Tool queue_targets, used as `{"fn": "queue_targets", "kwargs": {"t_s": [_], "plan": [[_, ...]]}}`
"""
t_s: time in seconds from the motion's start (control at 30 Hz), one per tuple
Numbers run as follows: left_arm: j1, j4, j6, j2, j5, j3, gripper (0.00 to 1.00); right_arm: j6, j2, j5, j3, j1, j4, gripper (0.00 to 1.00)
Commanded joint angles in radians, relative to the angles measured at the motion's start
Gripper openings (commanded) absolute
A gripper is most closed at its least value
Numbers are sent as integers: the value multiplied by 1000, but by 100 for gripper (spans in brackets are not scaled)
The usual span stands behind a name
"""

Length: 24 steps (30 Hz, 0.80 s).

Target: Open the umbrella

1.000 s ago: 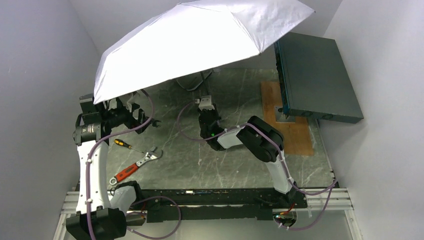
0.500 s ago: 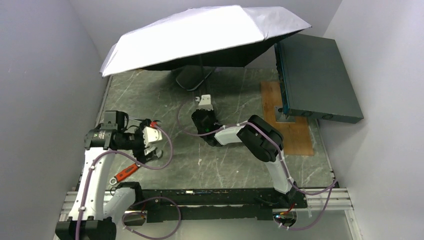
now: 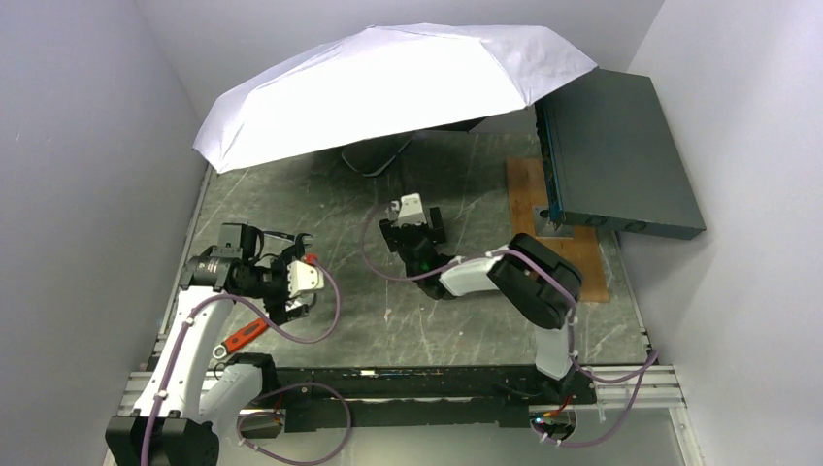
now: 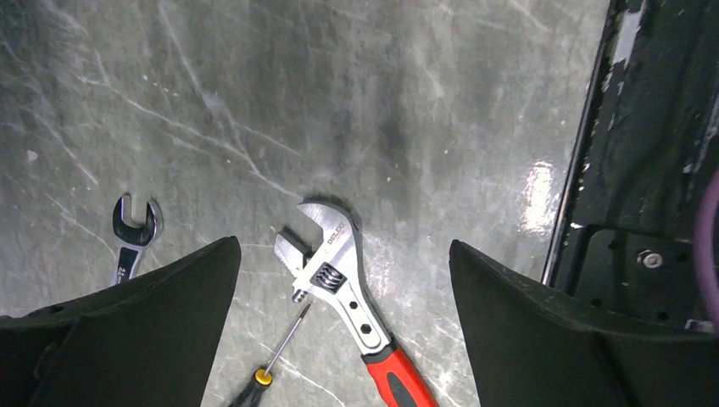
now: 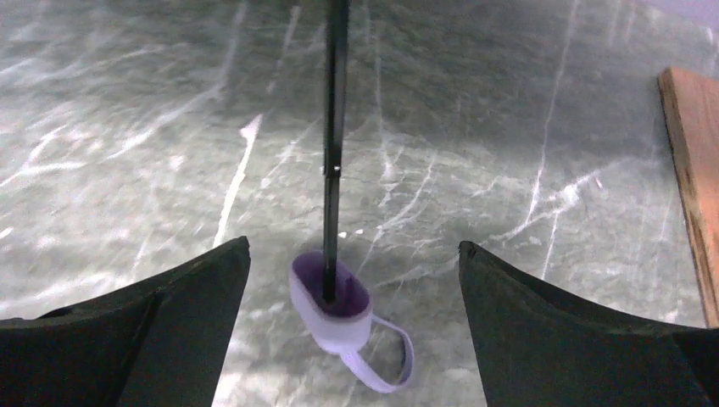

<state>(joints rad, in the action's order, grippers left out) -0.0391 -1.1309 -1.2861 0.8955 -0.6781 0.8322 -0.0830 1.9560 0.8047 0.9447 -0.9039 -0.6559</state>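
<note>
**Two sets of wide fingers and one open umbrella (image 3: 388, 87)**

Its white top is spreading out at 12 o'clock over the table (image 3: 466, 320). Its pale handle (image 5: 331, 305) is sitting low between the right gripper's (image 5: 354, 246) fingers, and they are standing wide apart, not touching it. The left gripper (image 4: 343, 248) is hanging at 9 o'clock, fingers spread too, pinching nothing, with a red wrench (image 4: 348, 297) lying below.

A dark, marbled table (image 3: 466, 320) carries a wooden board (image 3: 582, 267) on its right side, with a large dark teal flat box (image 3: 621, 155) tilted over it. Near the left edge, close together, lie a red-handled adjustable wrench (image 4: 339, 284), a small spanner (image 4: 136, 233) and a screwdriver (image 4: 280, 348).
</note>
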Motion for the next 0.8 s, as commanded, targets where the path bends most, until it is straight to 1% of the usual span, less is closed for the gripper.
{"fn": "queue_targets", "kwargs": {"t_s": [0.0, 0.07, 0.2, 0.27, 0.4, 0.5, 0.57, 0.63, 0.7, 0.77], "plan": [[-5, 46, -51, -32, 35, -57, 99, 115, -161, -174, -95, -19, -97, 96], [-5, 81, -37, -66, 50, -93, 100, 143, -219, -229, -144, -24, -73, 99], [-5, 163, 39, -125, 76, -141, 100, 181, -322, -314, -210, -30, 2, 100], [-5, 195, 121, -132, 94, -134, 100, 188, -372, -351, -229, -30, 60, 100], [9, 167, 241, -133, 114, -86, 100, 230, -483, -435, -288, -30, 135, 100], [32, 243, 376, -196, 178, -98, 100, 266, -613, -525, -342, -28, 185, 100], [36, 291, 465, -228, 275, -101, 100, 277, -703, -575, -351, -23, 270, 100], [36, 291, 531, -215, 332, -74, 100, 291, -804, -652, -358, 2, 350, 100], [74, 265, 586, -182, 352, -20, 100, 297, -887, -739, -352, 42, 446, 99], [104, 238, 645, -153, 341, 20, 100, 300, -940, -843, -319, 103, 571, 98]]}}
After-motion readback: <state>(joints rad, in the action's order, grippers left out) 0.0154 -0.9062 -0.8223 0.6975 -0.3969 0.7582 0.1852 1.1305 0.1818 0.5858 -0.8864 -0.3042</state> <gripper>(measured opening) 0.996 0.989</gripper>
